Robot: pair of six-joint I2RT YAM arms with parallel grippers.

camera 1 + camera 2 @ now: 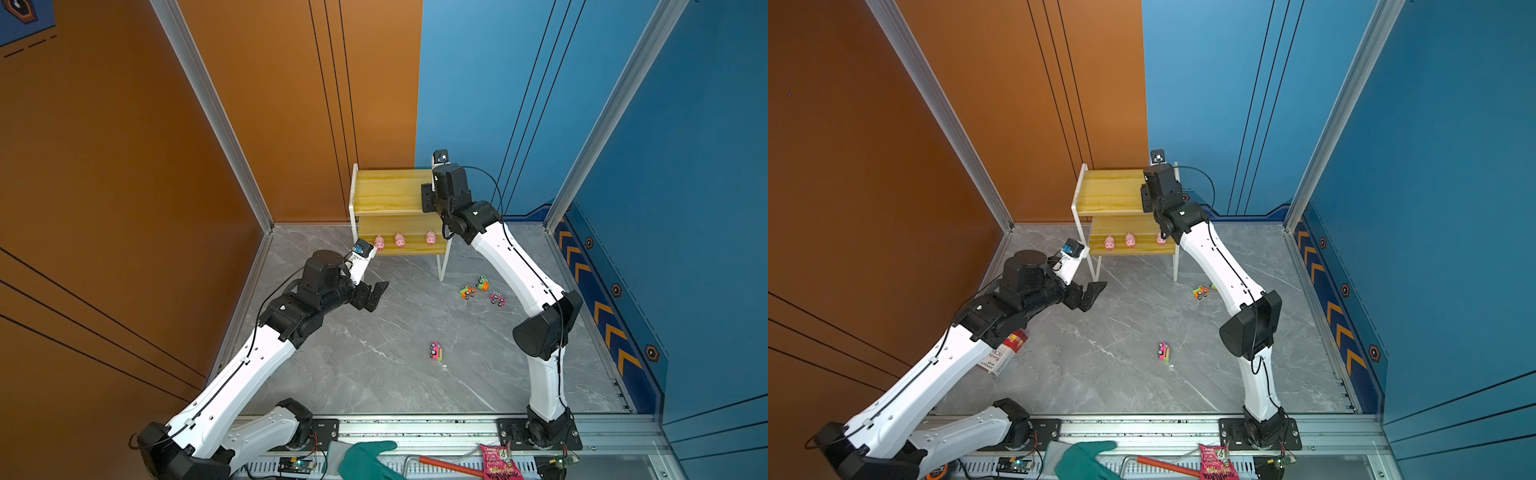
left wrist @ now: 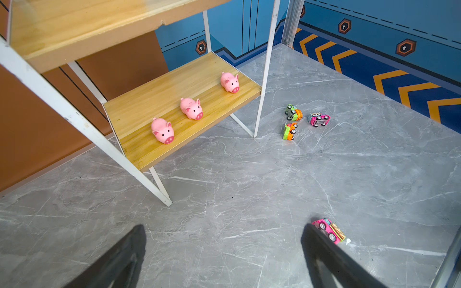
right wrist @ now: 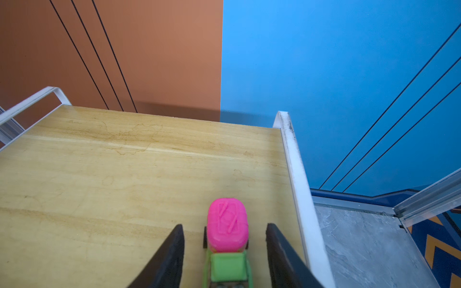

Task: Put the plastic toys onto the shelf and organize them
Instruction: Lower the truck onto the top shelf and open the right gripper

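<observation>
**Toy truck on the top shelf, jaws clear.** A pink-and-green toy truck [image 3: 227, 224] is pictured standing on the top board of the shelf [image 3: 112, 162]. It is close beside the white rail at what the top views show as the board's 3 o'clock end. The right gripper [image 3: 224, 227] is positioned around it with jaws partly spread. A strip of bare board is visible between the truck and each black finger [image 3: 172, 251], so the toy is not gripped. In both top views the truck is hidden beneath that arm's wrist.

On the lower board three pink pigs [image 2: 191, 108] are lined up in a spaced row, snouts turned toward the front edge. Three more trucks [image 1: 468, 292] are clustered on the grey marble-patterned floor [image 1: 374, 374] at about 2 o'clock from its centre, near the shelf's front right leg. A lone pink truck [image 1: 436, 350] is seen near the centre, at 5 o'clock.

The left gripper [image 1: 376, 295] is held above the floor at 10 o'clock, jaws spread wide and empty, well apart from every toy. A teal glove [image 1: 365, 459] and a pink snack packet [image 1: 496, 463] are seen beyond the front rail at 6 o'clock.
</observation>
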